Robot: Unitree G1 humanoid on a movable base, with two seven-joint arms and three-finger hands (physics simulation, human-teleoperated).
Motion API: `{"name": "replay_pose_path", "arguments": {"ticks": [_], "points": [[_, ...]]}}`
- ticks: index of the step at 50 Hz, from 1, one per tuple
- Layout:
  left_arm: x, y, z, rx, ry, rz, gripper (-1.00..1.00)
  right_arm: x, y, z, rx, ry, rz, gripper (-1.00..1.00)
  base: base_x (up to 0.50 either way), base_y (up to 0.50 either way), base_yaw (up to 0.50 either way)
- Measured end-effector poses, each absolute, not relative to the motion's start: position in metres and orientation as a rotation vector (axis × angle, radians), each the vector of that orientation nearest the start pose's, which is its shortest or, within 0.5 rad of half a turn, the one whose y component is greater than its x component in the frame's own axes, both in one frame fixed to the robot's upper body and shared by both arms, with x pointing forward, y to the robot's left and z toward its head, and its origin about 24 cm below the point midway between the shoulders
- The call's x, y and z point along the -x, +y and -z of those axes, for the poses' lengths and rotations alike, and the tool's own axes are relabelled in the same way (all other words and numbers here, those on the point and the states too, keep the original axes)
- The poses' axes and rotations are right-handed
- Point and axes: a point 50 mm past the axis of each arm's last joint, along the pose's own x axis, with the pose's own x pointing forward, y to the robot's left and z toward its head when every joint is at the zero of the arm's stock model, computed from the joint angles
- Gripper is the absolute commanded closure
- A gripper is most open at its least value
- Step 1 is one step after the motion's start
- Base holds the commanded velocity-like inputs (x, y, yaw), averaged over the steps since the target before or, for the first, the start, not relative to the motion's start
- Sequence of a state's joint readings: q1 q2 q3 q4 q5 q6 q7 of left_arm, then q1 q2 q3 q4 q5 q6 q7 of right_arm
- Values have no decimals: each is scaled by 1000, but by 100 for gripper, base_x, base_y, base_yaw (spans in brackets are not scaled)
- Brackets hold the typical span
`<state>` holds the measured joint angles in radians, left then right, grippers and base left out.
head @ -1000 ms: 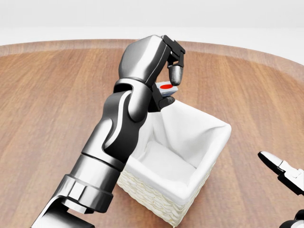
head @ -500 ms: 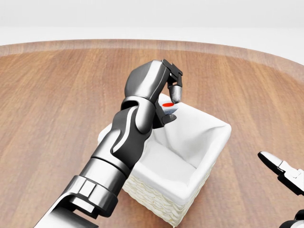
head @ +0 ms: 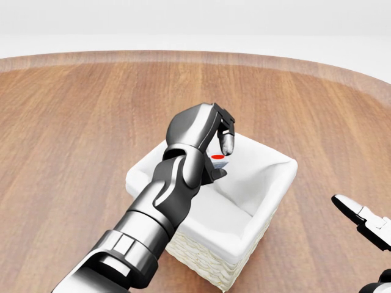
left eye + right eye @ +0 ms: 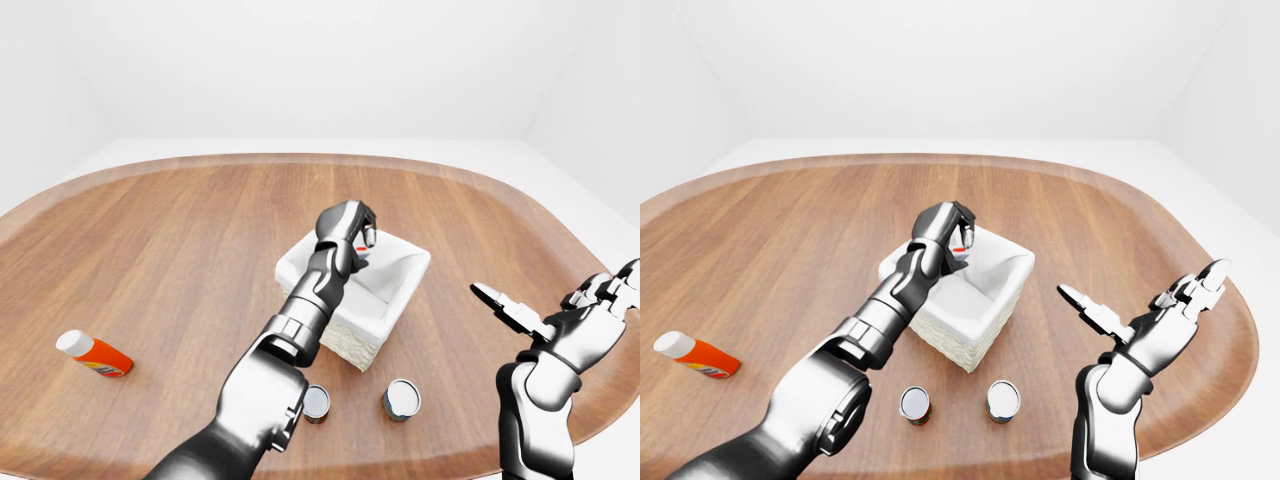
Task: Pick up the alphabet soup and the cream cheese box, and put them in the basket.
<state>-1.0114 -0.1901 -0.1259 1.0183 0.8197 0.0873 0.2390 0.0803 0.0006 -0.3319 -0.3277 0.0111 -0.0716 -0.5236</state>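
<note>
My left hand [image 3: 217, 151] is shut on a small flat box with a red spot, the cream cheese box [image 3: 217, 159]. It holds the box just inside the top of the white-lined woven basket [image 3: 274, 196], near its upper left wall. Two cans [image 4: 316, 403] [image 4: 401, 399] stand on the wooden table below the basket in the left-eye view; I cannot tell which is the alphabet soup. My right hand [image 4: 562, 318] is open and empty, raised at the right, apart from everything.
An orange bottle with a white cap [image 4: 92, 353] lies at the table's left. The round wooden table [image 4: 150, 240] ends close to my right arm. White floor and walls lie beyond it.
My left hand has come down and toward me with the box, from above the basket's upper rim into its opening. The right hand has not moved.
</note>
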Motion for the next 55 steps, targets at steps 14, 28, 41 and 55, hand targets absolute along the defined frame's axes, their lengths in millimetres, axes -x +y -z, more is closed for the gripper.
{"name": "replay_pose_path", "arguments": {"ticks": [14, 28, 41, 55], "points": [[-379, -4, -121, -945, -166, 191, -100, -202, -252, -105, -14, -336, 864, -100, 0, 0, 0], [-380, -6, -132, -924, -208, 181, -100, -202, -252, -105, -13, -334, 864, -100, 0, 0, 0], [-373, -9, -163, -906, -339, 196, -100, -202, -253, -104, -12, -332, 863, -100, 0, 0, 0], [-351, 2, -200, -926, -523, 143, -100, -202, -252, -104, -11, -332, 863, -100, 0, 0, 0]]}}
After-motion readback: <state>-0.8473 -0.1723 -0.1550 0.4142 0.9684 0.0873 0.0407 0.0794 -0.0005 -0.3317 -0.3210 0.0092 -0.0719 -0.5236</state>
